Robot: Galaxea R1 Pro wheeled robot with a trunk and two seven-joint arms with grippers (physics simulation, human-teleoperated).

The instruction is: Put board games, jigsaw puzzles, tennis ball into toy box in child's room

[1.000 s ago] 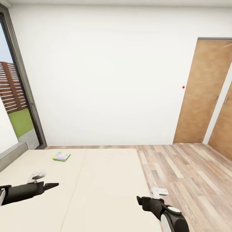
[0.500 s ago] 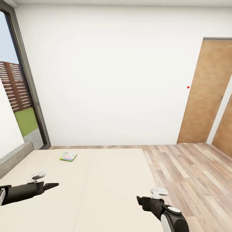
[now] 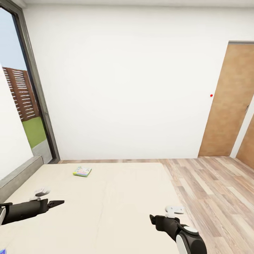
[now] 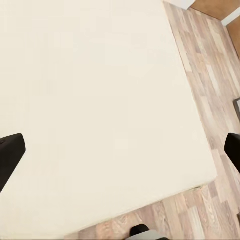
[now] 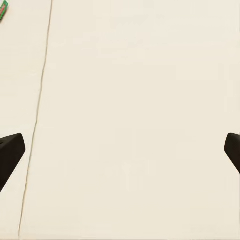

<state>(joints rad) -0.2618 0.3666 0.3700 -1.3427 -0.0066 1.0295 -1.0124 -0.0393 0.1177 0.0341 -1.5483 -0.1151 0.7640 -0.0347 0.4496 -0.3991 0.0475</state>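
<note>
- One board game (image 3: 82, 171) is seen in the head view, lying flat on the far left part of the bed (image 3: 116, 201), near the window (image 3: 21, 95) and well apart from both arms. A white wall (image 3: 127, 84), a wooden door (image 3: 227, 106) and plank floor (image 3: 215, 190) are noted at the right.
- Both grippers are held low over the near part of the mattress: left gripper (image 3: 56, 203) at near left, right gripper (image 3: 152, 219) at near right. Nothing is held in either.
- Step in hand is judged to be the approach to the bed. The base should be brought closer and squared to the game before any reach is attempted; the left arm is the nearer one.
- Left wrist view: bare mattress and the bed's edge against the floor are recorded. The fingertips (image 4: 10, 155) stand wide apart at the frame's sides, so the jaws are spread.
- Right wrist view: plain mattress with a seam (image 5: 37, 115) is recorded, and a green corner of the game (image 5: 3, 10) at the frame's edge. The fingertips (image 5: 11, 150) are likewise wide apart, jaws spread.
- A thin flat box on soft bedding is expected to resist pinching from above; one edge should be taken.
</note>
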